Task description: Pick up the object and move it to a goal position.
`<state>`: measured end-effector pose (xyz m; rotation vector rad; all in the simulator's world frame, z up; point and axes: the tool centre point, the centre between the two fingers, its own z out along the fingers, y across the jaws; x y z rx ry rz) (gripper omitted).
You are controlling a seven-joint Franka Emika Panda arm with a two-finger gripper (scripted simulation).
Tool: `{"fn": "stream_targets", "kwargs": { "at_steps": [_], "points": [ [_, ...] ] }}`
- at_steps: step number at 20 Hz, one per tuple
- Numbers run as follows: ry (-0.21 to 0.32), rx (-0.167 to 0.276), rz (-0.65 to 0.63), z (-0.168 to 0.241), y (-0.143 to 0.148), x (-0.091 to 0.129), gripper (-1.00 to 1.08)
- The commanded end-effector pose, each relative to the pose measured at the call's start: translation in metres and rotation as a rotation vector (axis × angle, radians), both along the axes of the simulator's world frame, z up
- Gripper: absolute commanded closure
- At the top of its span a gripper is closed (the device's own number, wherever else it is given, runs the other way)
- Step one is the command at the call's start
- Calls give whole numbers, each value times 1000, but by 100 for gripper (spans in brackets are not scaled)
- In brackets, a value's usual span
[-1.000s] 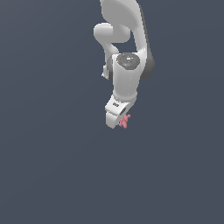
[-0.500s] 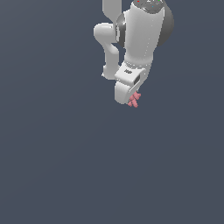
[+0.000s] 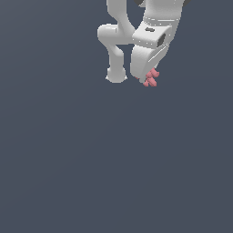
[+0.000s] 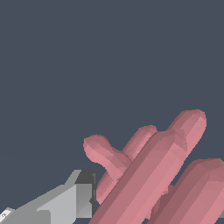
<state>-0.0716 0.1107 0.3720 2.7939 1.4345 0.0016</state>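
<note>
The object [image 3: 150, 78] is a tiny pink-red lumpy thing with short knobby prongs. It sticks out below my white gripper [image 3: 144, 78] near the top of the exterior view, held well above the dark grey floor. The gripper is shut on it. In the wrist view the object [image 4: 153, 170] fills much of the picture, with several pink prongs spreading out, and one grey fingertip [image 4: 74, 199] shows beside it. The other finger is hidden.
The white arm [image 3: 116, 41] rises out of the exterior view's top edge. The plain dark grey floor [image 3: 113, 173] is all around. No goal marker shows.
The gripper has risen and moved toward the exterior view's right with the object held in it, and now looks larger in that view.
</note>
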Motion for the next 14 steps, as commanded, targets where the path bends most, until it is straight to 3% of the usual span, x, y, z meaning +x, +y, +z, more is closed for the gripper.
{"fn": "stream_targets", "kwargs": {
  "at_steps": [1,14],
  "points": [
    [2,0,0,18,5,-4,108],
    [1,0,-3,55,15,-8,108]
  ]
}}
